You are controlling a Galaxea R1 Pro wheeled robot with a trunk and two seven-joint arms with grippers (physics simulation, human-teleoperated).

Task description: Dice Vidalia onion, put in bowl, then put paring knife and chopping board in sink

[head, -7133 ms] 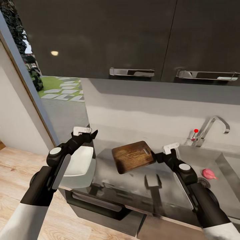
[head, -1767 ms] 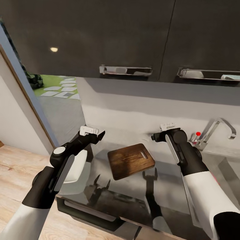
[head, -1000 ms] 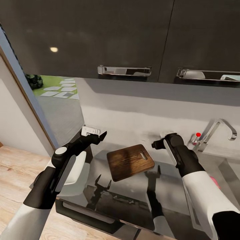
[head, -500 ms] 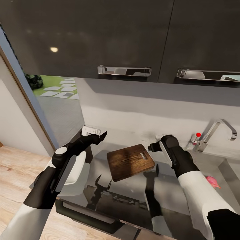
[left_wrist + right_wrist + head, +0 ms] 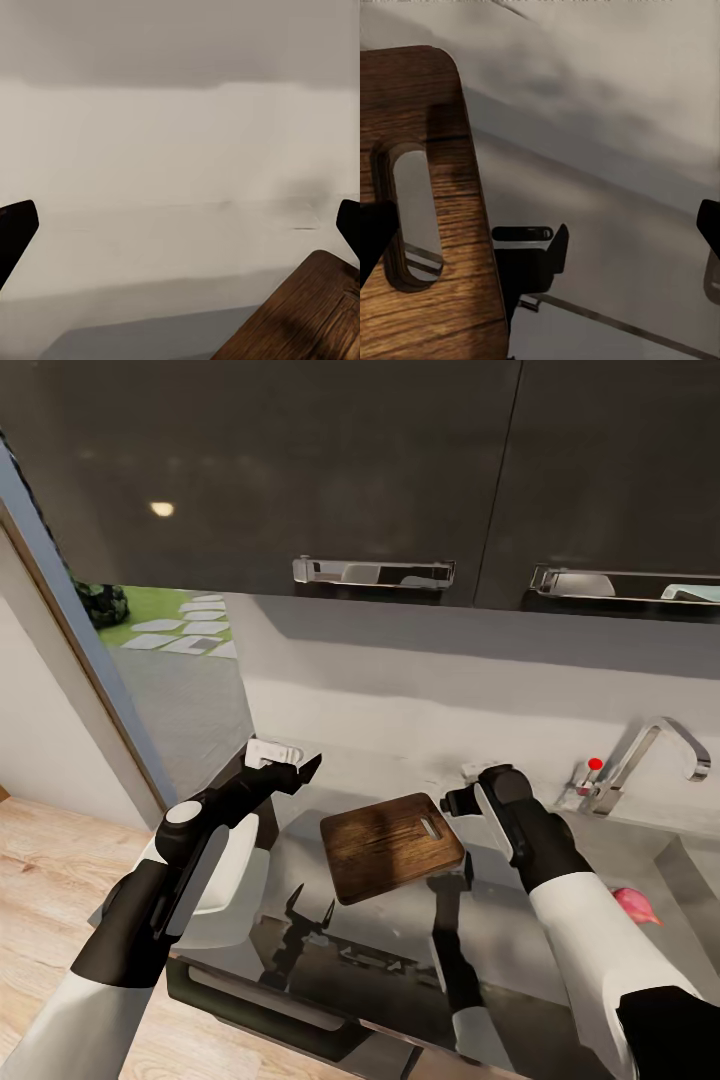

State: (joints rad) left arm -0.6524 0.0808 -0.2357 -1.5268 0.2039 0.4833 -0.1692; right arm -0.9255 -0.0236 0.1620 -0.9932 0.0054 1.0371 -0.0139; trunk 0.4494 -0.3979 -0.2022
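Both arms raised forward; left tool (image 5: 300,769) and right tool (image 5: 452,801) open, empty.

Right end effector (image 5: 449,801) has dropped and slid toward frame centre, now just beside the chopping board (image 5: 390,846) slot end; board earlier lifted, now flat on counter (image 5: 520,940).

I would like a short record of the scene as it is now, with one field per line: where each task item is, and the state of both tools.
chopping board: flat on the countertop, handle slot toward the right tool
Vidalia onion: in the sink, partly behind the right arm
bowl: white, at the counter's left end, mostly behind the left arm
left tool: open, empty, raised beside the board's left end
right tool: open, empty, above the board's slot end
tap: chrome, red dot
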